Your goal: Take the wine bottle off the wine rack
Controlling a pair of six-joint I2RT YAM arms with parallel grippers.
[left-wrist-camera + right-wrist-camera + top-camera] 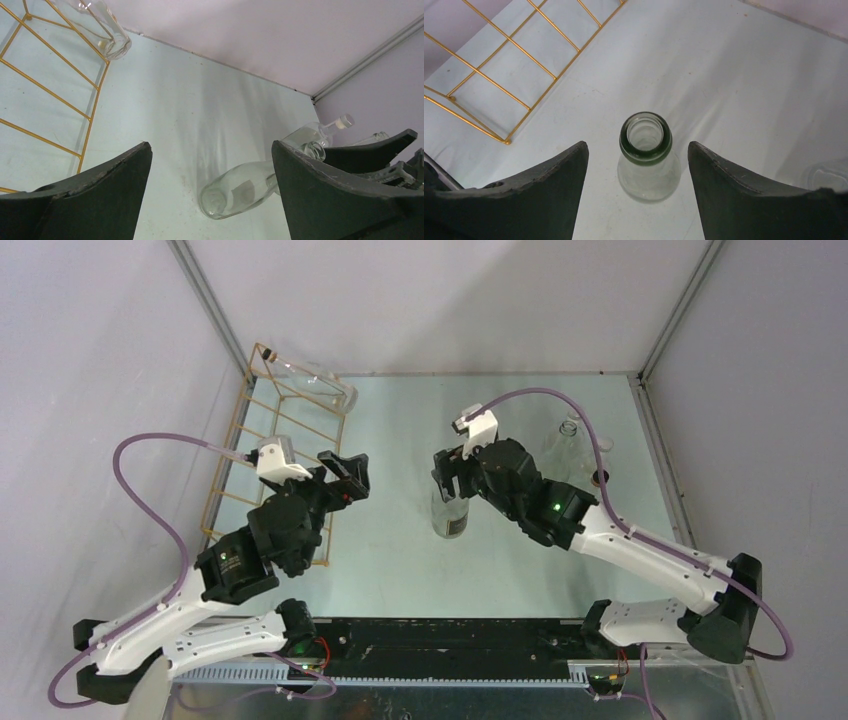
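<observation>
The gold wire wine rack [262, 455] lies along the table's left side. One clear wine bottle [322, 386] rests on its far end and shows in the left wrist view as the racked bottle [106, 27]. A second clear bottle [450, 512] stands upright mid-table, off the rack. My right gripper [447, 475] hovers over it. In the right wrist view the green-rimmed bottle mouth [645, 136] sits between the open jaws of the right gripper [638, 145], with a gap on each side. My left gripper [343, 478] hangs open and empty by the rack's right rail; the left gripper [211, 146] faces the standing bottle [240, 191].
Three more clear bottles [572, 440] stand near the back right corner, one with a white cap [344, 120]. Grey walls close the table at the back and both sides. The rack's rungs [499, 65] lie left of the right gripper.
</observation>
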